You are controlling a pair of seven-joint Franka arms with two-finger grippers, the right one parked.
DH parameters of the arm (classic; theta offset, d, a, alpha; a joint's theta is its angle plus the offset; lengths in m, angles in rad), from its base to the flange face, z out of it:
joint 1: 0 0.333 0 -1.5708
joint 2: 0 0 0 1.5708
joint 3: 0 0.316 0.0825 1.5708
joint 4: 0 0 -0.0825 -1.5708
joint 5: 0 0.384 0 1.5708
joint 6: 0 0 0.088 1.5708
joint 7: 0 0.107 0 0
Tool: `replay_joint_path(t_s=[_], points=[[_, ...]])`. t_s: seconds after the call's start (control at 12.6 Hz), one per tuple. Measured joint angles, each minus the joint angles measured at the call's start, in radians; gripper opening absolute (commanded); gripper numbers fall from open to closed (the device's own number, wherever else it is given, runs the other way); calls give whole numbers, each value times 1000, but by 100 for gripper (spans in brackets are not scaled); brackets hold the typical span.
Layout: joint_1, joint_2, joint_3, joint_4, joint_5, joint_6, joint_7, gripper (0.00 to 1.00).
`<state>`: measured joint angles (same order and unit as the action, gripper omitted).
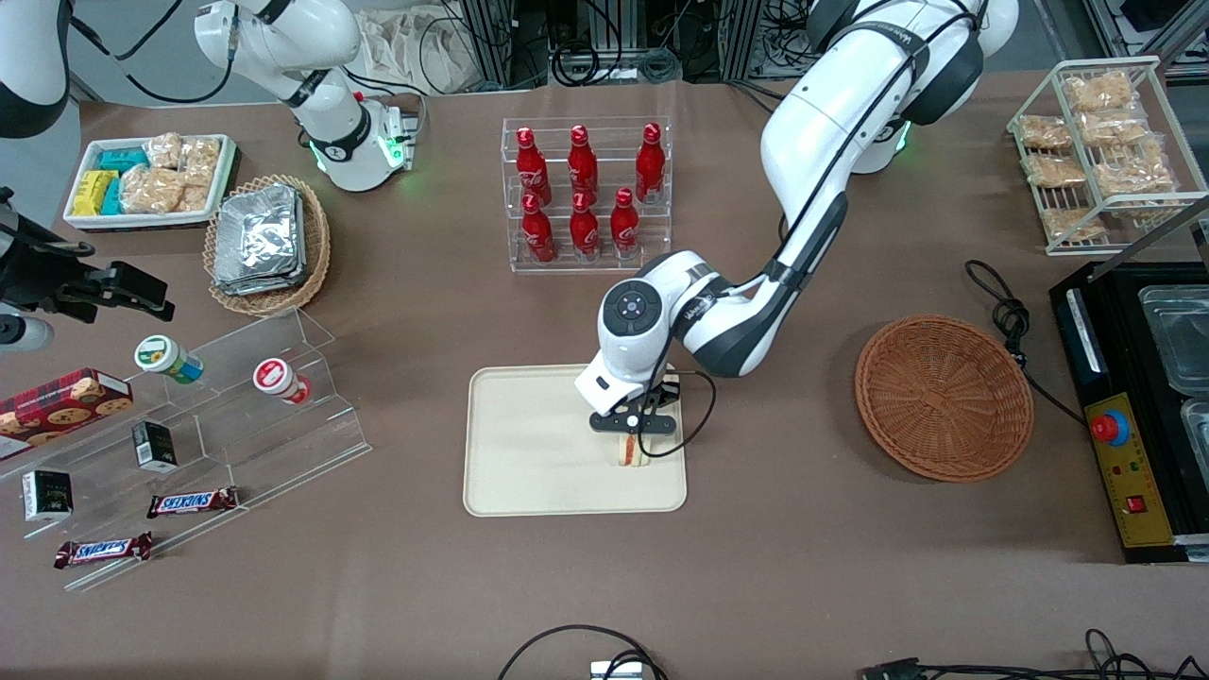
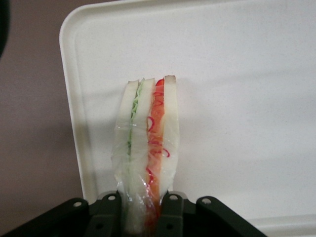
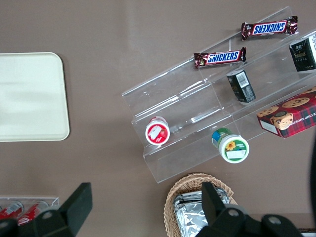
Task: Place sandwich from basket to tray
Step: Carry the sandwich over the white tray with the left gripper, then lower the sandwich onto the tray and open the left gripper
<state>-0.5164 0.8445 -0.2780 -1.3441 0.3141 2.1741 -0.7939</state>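
- A clear stepped display (image 1: 189,416) is sitting toward the parked arm's end of the table, carrying two Snickers bars (image 1: 192,501), a cookie box (image 1: 61,400) and two small tubs (image 1: 168,359).
- A tan wicker basket of foil packets (image 1: 267,242) is lying farther from the front camera than that display, beside a white tray of snack packets (image 1: 151,179).
- The tray (image 1: 529,453), cream with rounded corners, is lying flat on the brown table (image 1: 604,586) near its middle.
- A clear rack of red bottles (image 1: 586,194) is standing farther from the front camera than the tray.
- The gripper (image 1: 635,436) is hanging low over the tray, near the tray edge closest to the basket.
- Its jaws are clamping the sandwich (image 2: 146,148), one black finger (image 2: 169,210) pressing each bread face in the left wrist view.
- The sandwich is standing on edge over the tray surface, wrapped in clear film, with green filling along one side and orange-red along the other; whether it is touching the tray cannot be told.
- The basket (image 1: 945,397), round and reddish-brown, is sitting well apart from the tray toward the working arm's end, with nothing showing inside.
- A white wire rack of bagged tan snacks (image 1: 1100,151) is standing farther from the front camera than the basket.
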Motion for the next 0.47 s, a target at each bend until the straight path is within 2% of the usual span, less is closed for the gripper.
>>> replay_joint_path(t_s=[0.08, 0.4, 0.47], points=[[-2, 2, 0, 0, 0, 0, 0, 44], [-2, 5, 0, 0, 3, 0, 0, 98], [-2, 5, 1, 0, 4, 0, 0, 99]])
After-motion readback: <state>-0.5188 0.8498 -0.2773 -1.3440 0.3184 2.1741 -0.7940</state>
